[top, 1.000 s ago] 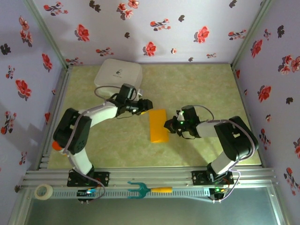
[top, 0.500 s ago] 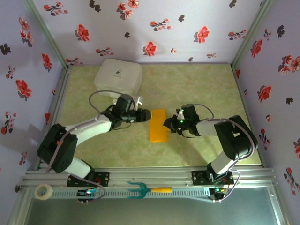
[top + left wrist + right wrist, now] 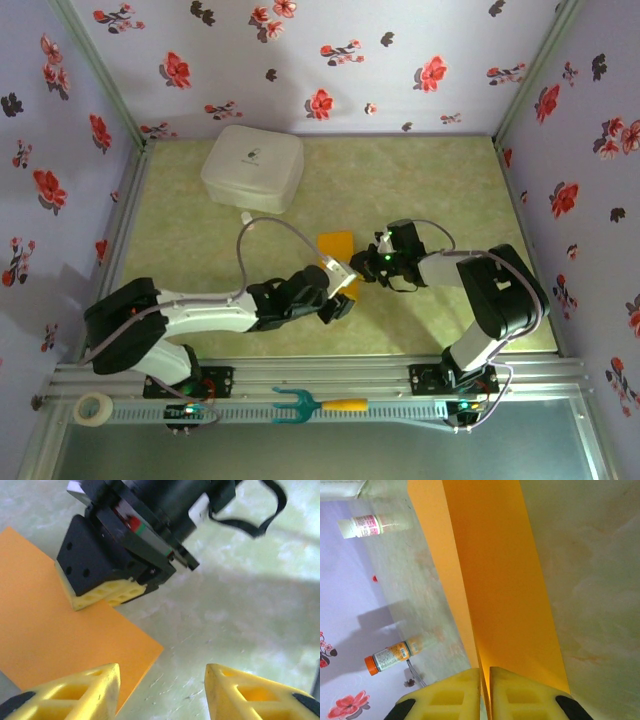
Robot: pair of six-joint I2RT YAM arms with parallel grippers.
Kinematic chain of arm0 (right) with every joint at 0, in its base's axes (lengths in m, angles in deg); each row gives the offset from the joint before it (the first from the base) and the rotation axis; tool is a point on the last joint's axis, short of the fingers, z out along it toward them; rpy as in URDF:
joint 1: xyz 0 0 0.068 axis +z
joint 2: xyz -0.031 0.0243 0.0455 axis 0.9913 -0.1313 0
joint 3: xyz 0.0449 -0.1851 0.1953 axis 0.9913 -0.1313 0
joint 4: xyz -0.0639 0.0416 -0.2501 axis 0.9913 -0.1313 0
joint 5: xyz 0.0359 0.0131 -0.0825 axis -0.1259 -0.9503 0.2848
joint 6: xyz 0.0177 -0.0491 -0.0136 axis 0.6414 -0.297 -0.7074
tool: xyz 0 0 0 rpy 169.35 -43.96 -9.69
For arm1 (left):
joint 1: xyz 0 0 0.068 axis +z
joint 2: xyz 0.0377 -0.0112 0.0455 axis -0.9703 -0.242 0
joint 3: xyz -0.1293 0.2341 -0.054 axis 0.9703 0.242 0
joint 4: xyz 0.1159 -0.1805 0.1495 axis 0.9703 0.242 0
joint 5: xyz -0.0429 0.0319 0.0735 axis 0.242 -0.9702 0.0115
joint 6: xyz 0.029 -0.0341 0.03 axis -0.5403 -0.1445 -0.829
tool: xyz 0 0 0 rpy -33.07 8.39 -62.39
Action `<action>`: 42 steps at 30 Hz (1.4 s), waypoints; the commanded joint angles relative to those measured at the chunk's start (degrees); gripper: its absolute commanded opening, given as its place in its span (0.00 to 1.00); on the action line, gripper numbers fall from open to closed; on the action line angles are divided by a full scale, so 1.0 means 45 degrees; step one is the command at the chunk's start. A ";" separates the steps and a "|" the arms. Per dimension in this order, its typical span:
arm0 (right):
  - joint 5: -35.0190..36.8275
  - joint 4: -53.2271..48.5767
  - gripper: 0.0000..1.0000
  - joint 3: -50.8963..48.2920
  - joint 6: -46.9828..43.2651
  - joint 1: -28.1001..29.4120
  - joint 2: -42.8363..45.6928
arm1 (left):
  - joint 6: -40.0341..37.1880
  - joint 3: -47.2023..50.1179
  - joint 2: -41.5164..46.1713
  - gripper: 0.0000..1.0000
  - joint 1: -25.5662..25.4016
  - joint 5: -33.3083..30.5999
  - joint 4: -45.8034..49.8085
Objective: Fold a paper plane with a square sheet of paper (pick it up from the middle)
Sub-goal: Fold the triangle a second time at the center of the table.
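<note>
Paper plane [image 3: 335,247]: a folded orange strip, not yet a dart, lying on the green worktop [image 3: 420,190] between the two arms, about mid-way across it.
Right tool [image 3: 362,266]: at the strip's right long edge; from above it is too small to tell how its jaws stand.
Right tool, own wrist view [image 3: 485,692]: the yellow fingers [image 3: 445,697] are clenched almost together, with a thin raised layer of the paper plane [image 3: 490,580] pinched in the slit between them.
Fold, right wrist view: one layer lies over another, with a straight crease line running the length of the strip.
Left tool [image 3: 338,303]: its arm lies low across the worktop, and the tool sits at the strip's near end.
Left tool, own wrist view [image 3: 160,695]: released, jaws well apart, with bare worktop between them; one finger [image 3: 75,695] overlaps the strip's near corner, contact unclear.
Left wrist view, further: the right tool's black body and yellow fingertip [image 3: 102,594] rest on the paper's edge.
Bottles, right wrist view: a white one with a pink label [image 3: 375,525] and an orange-capped one [image 3: 395,655], both standing upright on the worktop.
Overhead extras: a white box [image 3: 252,165] at the back left, and a tape roll [image 3: 93,407] and a teal fork [image 3: 310,404] on the front rail.
</note>
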 commanded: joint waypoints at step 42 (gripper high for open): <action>0.0162 -0.0586 0.14 0.0262 -0.0033 -0.0072 0.0269 | -0.1873 -0.3168 -0.3155 0.03 -0.1433 -0.5048 0.3284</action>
